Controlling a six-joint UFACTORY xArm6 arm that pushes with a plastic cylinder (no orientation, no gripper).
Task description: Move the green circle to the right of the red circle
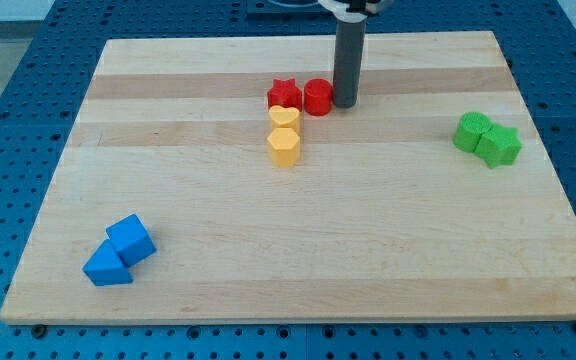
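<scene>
The red circle [318, 97] stands on the wooden board at the view's upper middle, touching a red star [284, 95] on its left. My tip [346, 103] rests right against the red circle's right side. The green circle [472, 131] lies far to the view's right, touching a green star-like block [499, 146] at its lower right. The tip is well left of the green blocks.
A yellow heart [284, 118] and a yellow hexagon [284, 146] sit just below the red star. A blue cube [131, 240] and a blue triangle [107, 267] lie at the view's lower left. The board's right edge [558, 170] is near the green blocks.
</scene>
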